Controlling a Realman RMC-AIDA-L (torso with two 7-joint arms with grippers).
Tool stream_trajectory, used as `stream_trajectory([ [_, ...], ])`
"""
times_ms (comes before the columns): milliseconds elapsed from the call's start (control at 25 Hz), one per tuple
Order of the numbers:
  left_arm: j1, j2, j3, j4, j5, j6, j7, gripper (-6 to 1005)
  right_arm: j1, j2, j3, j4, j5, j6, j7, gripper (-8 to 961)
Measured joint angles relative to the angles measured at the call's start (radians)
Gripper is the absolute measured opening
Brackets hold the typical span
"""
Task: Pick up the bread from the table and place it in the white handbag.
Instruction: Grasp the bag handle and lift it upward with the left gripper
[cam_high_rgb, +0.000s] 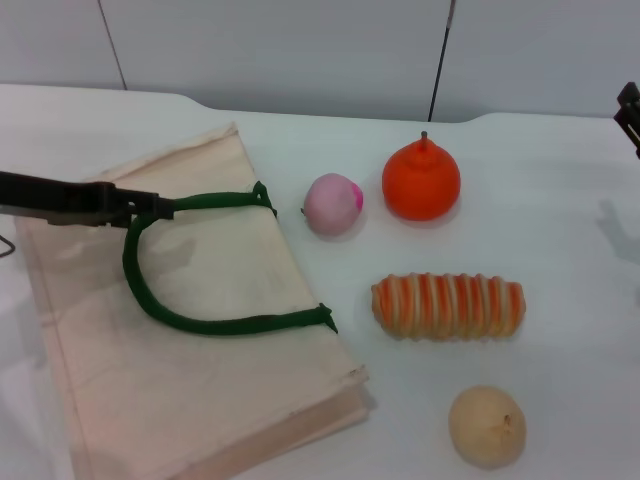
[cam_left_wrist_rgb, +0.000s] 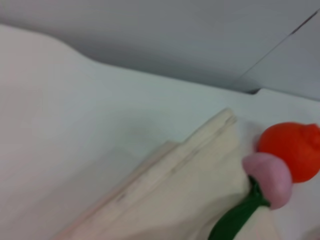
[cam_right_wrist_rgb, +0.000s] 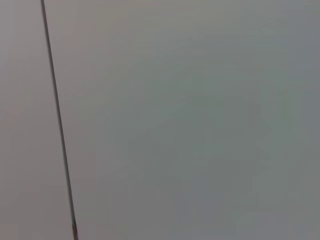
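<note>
The bread (cam_high_rgb: 448, 306), an orange and cream striped ridged loaf, lies on the table to the right of the white handbag (cam_high_rgb: 200, 390). The handbag lies flat at the left; it also shows in the left wrist view (cam_left_wrist_rgb: 190, 185). My left gripper (cam_high_rgb: 160, 208) reaches in from the left over the bag and is still mostly open at one end of a green handle (cam_high_rgb: 215, 200); the handle also shows in the left wrist view (cam_left_wrist_rgb: 235, 217). My right gripper (cam_high_rgb: 630, 112) is only partly in view at the far right edge, well away from the bread.
A pink ball-like fruit (cam_high_rgb: 333, 203) and an orange pear-shaped fruit (cam_high_rgb: 421, 181) lie behind the bread. A round tan ball (cam_high_rgb: 486, 427) lies in front of it. The white table (cam_high_rgb: 560, 230) ends at a grey wall behind. The right wrist view shows only wall.
</note>
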Motion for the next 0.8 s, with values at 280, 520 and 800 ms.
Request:
stream_trajectory([
  [280,-0.011,-0.006,0.000,0.079,0.036,-0.076,-0.006,765,0.002,0.000,0.000,0.000,0.000,0.000,0.000,893],
  [520,-0.018,-0.013,0.000,0.099,0.065,-0.090,-0.019,733,0.002,0.000,0.000,0.000,0.000,-0.001,0.000,893],
  [800,-0.021,-0.015,-0.001,0.101,0.057,-0.088,-0.008,696,0.002,0.000,0.000,0.000,0.000,-0.004,0.000,893],
])
